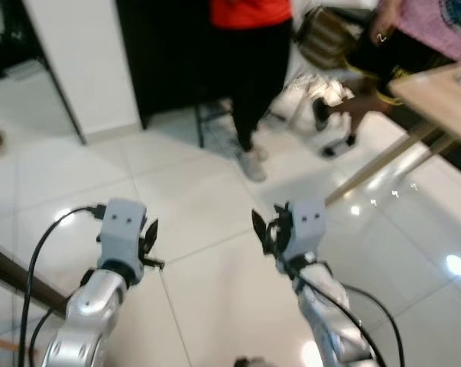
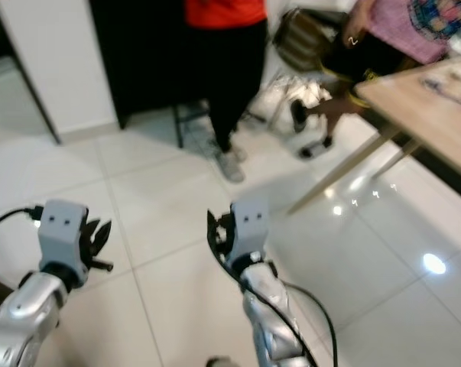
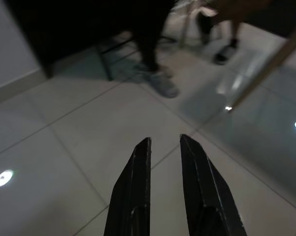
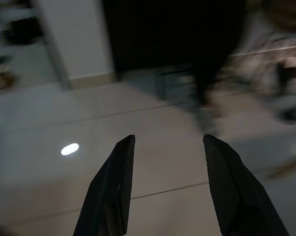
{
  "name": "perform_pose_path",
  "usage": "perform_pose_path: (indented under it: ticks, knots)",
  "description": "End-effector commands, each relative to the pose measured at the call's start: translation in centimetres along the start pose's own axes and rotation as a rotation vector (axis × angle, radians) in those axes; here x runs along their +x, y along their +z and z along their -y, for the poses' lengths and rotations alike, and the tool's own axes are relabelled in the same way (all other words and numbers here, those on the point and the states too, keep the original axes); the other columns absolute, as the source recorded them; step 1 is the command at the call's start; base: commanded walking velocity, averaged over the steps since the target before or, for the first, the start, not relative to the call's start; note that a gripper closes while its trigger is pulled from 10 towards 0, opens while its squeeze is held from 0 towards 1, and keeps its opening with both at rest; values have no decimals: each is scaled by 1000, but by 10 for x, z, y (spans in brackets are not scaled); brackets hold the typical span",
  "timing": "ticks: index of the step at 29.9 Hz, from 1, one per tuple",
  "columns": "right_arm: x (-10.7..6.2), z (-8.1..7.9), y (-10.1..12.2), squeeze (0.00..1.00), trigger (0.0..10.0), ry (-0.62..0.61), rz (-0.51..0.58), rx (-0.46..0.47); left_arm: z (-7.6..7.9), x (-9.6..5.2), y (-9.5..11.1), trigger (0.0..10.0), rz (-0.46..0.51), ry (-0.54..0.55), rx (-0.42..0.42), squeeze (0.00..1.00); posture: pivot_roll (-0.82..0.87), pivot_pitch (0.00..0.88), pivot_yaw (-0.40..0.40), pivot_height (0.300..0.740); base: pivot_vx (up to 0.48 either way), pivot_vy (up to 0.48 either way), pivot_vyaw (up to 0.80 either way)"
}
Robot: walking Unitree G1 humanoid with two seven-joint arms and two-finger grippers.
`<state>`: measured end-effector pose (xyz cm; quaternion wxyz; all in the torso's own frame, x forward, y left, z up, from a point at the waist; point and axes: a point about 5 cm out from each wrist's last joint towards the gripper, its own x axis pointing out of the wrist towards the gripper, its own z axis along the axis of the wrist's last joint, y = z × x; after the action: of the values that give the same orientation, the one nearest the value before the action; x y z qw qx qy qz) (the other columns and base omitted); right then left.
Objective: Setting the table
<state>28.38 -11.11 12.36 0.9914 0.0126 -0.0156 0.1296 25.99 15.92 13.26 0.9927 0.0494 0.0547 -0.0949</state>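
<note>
Clearly the robot is between places, not yet at work: both silver arms are raised over a glossy white tiled floor (image 1: 215, 199), and nothing is held. The left gripper (image 3: 165, 147) sits at the lower left of the head views, its two black fingers close together with only a narrow gap, empty; the right gripper (image 4: 165, 147) sits at lower centre, its fingers spread well apart, also empty. The task's thing, the wooden table (image 1: 444, 95), shows at the upper right edge of the frame, its slanted legs reaching down to the tiles, and what lies on its top is too blurred to name. No plate, cup or cutlery can be made out anywhere, so the step in hand is probably to get to the table or to wherever the tableware is kept. Two people are in the way at the top of the frame: a person in an orange top (image 1: 249, 46) with dark trousers at top centre, and a person in a pink top (image 1: 421, 30) at the top right, just beside the table. To do this well, the robot should turn toward the upper right, walk slowly enough that the picture sharpens, give both people room, and keep the arms tucked until the table edge is near.
</note>
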Motion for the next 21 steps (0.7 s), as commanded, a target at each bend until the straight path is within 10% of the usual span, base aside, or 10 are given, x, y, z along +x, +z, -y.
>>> perform_pose_path:
  ticks: [1,21]
  knots:
    - [-3,-3,-6,0,10000,2,-21,12,-2,-3,-7,10000,-25,6,8,0,0,72,51,740,0,0,-800]
    - [-5,-2,-20,0,10000,2,-59,5,-5,-7,-17,10000,-56,16,16,0,12,66,54,740,0,0,-800]
